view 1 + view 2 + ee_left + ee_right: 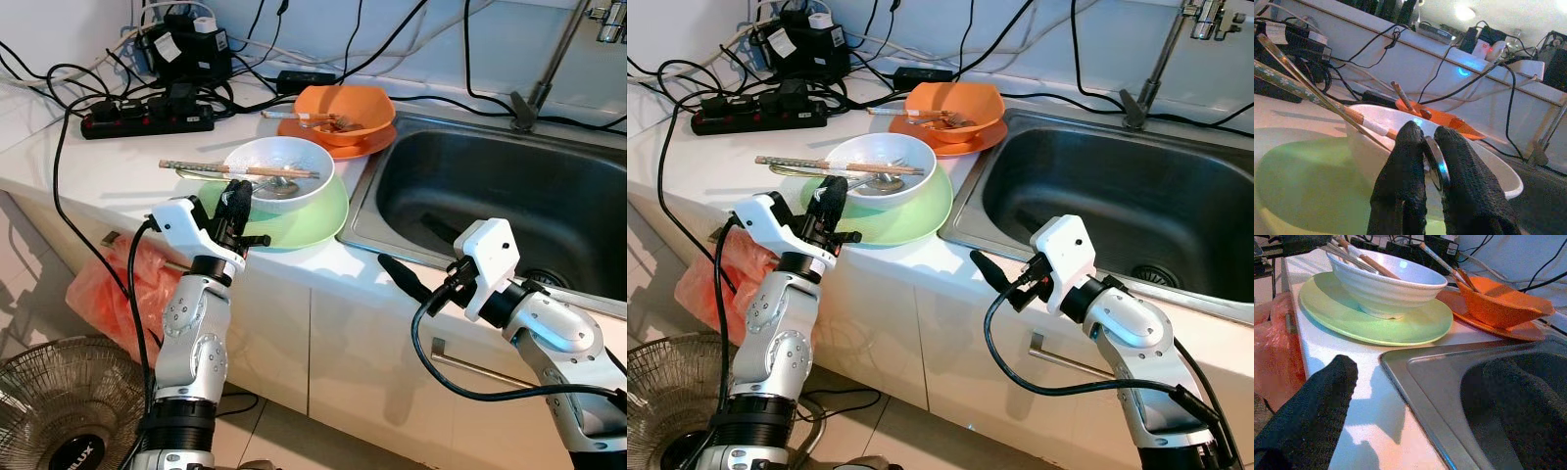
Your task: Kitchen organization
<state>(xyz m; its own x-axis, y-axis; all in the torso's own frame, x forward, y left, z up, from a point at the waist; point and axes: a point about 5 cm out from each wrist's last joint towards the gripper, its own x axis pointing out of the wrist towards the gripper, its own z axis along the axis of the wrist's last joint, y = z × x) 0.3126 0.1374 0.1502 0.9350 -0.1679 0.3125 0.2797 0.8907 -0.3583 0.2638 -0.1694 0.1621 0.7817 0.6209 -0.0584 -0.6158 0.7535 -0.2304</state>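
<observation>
Left eye view: left gripper raised at the near rim of the white bowl, fingers pressed together on a thin metal piece. White bowl seated on a green plate on the white counter, just left of the steel sink. Pair of chopsticks laid across the bowl's rim, a metal spoon inside. Farther back, orange bowl on an orange plate, utensils in it. Black power strip and tangled cables at far left. Right gripper held over the counter's near edge in front of the sink, fingers spread wide, holding nothing.

Right eye view: same layout. Faucet at the sink's far edge. Orange plastic bag and a floor fan below the counter at left.

Left wrist view: fingertips pinched on a thin metal edge, seemingly the spoon handle, just in front of the white bowl's wall.

Right wrist view: one black finger near, the other blurred at the opposite side, well apart; plate, bowls and sink corner between them.
</observation>
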